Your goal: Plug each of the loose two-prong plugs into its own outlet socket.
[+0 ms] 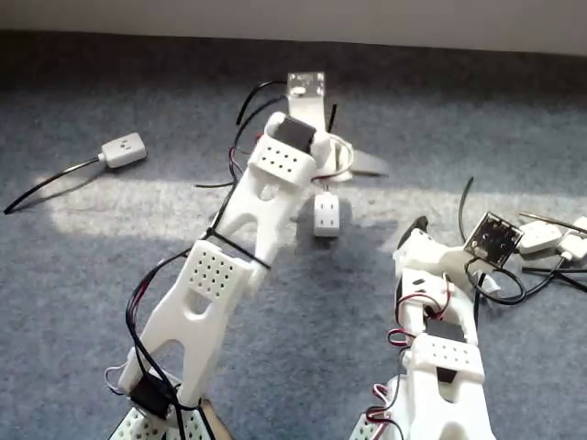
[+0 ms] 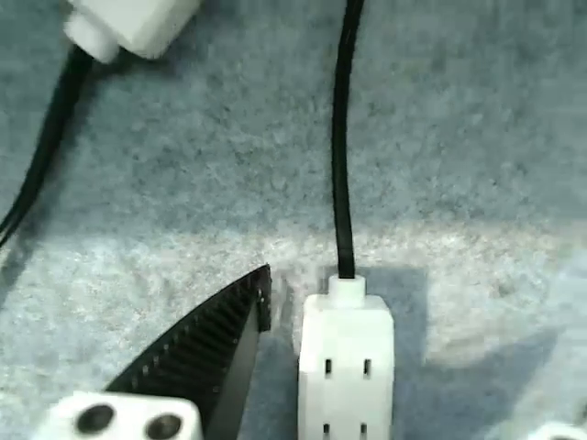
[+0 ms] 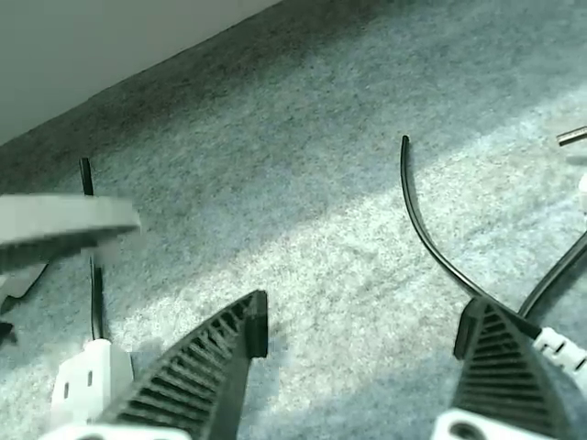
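A white outlet socket [image 1: 326, 215] with a black cord lies mid-carpet. My left gripper [image 1: 335, 179] hangs just above it, open; in the left wrist view the socket [image 2: 346, 367] sits right beside one black finger [image 2: 215, 353], its slots facing up. A second white socket [image 1: 122, 149] on a cord rests far left. The loose white plugs [image 1: 541, 236] lie at the right among black cords. My right gripper [image 3: 365, 316] is open and low over bare carpet, with one white plug [image 3: 561, 348] against the outside of a finger [image 3: 504, 367]. The middle socket [image 3: 87, 376] shows beyond the other finger.
Black cords [image 3: 431, 234] curl across the grey carpet around the right gripper. A pale wall [image 1: 367, 18] bounds the far side. Another white block on a cord [image 2: 133, 23] lies beyond the left gripper. Open carpet stretches between the two arms.
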Robot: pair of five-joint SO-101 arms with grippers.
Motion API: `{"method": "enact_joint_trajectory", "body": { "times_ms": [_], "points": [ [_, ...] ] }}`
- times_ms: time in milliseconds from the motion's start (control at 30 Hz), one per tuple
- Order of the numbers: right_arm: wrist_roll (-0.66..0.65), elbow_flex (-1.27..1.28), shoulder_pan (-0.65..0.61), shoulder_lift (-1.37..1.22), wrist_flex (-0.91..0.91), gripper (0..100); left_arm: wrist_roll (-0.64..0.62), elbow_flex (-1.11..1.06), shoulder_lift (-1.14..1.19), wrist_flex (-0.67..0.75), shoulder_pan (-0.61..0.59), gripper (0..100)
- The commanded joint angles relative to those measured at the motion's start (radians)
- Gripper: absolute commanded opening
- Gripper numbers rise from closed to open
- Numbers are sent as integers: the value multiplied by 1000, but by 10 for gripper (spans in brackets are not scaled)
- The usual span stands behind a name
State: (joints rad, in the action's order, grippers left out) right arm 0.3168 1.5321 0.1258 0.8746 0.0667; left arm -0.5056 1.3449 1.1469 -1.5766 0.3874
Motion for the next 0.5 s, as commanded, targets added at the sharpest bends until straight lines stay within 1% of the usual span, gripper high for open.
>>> {"method": "enact_joint_trajectory", "body": {
  "times_ms": [0,33,100,167,333,467],
  "points": [
    [-12,-19,-13,12,-2,324,2,314,-176,-74,-39,590],
    [-14,-21,-24,12,-2,324,2,335,-197,-84,-56,590],
    [-35,-38,-42,12,-12,324,2,311,-268,-109,-104,590],
    [-60,-91,-64,12,-91,324,2,302,-331,-155,-177,590],
    [-64,-354,-134,12,-449,324,2,300,-371,-189,-383,590],
    [-69,-599,-236,4,-728,324,2,298,-331,-190,-513,590]
  ]
}}
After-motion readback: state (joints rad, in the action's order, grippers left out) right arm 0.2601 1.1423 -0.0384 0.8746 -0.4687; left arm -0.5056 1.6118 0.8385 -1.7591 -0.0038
